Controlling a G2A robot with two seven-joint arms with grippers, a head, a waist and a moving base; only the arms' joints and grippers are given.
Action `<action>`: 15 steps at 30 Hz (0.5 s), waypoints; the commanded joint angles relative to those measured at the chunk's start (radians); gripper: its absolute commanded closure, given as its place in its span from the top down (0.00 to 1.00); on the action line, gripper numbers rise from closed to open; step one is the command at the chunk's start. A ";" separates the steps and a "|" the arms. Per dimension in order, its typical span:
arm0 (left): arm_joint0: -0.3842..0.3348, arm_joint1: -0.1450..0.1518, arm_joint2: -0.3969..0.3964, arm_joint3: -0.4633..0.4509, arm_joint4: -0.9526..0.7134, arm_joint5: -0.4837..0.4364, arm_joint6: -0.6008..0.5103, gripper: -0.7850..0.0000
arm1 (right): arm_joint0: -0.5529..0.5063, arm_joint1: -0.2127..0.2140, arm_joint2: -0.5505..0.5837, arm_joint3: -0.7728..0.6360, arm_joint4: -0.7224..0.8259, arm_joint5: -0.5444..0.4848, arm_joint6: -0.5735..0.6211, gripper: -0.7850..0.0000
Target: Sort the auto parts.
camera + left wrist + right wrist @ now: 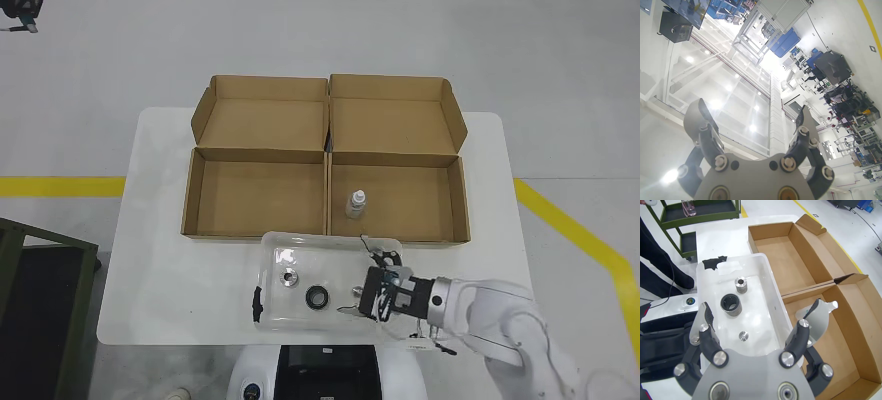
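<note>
Right jaws wide open, empty, over tray [772, 279] at surface's 6 o'clock. Small pin [743, 336] lies nearest; ring [731, 304] and cylinder [741, 284] beyond. Centre on pin, avoid tray wall. Left jaws open, empty.

White table [160, 280] on pale floor. Yellow floor line [60, 186] left of table, second yellow line [570, 230] angled at right. Green cart [45, 290] near table's left edge, clear pinkish container [689, 207] on its upper shelf. Blue cabinets [783, 43] in room behind.
</note>
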 commanded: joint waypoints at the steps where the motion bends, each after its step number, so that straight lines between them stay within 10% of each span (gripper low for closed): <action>1: 0.000 0.000 0.000 0.000 0.000 0.000 0.000 1.00 | -0.013 0.003 -0.002 -0.004 -0.020 -0.013 0.005 1.00; 15: 0.000 0.000 0.000 0.000 0.000 0.000 0.000 1.00 | -0.022 0.016 -0.023 0.051 -0.046 0.009 0.088 0.88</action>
